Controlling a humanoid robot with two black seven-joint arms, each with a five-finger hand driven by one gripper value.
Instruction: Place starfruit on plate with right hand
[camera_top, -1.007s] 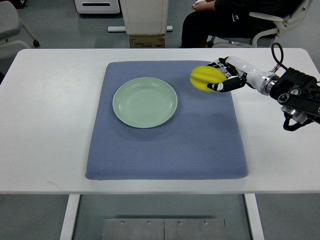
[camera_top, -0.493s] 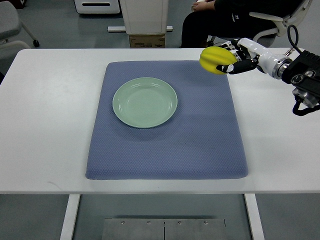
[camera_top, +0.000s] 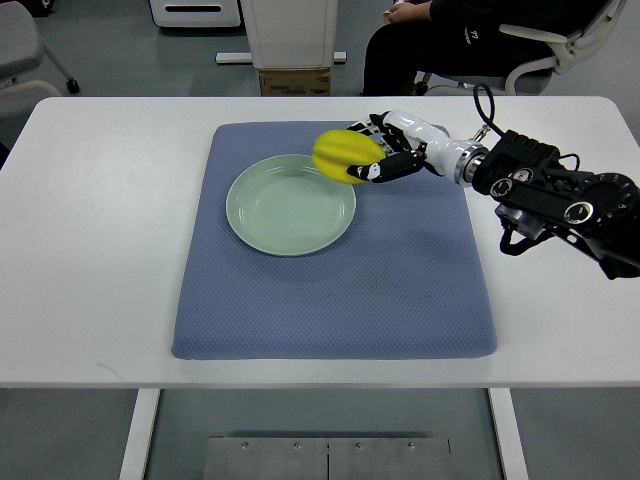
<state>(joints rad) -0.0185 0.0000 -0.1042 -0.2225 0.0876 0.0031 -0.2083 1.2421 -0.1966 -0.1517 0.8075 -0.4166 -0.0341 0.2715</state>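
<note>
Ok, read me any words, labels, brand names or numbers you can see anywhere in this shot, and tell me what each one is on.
No text here can be read.
Cardboard box on the floor behind the table: a faint mark on its front, too blurred to read.
Seated person's dark clothing: a small white mark, too small to read.
Starfruit, plate, blue mat, right hand: no print visible.
</note>
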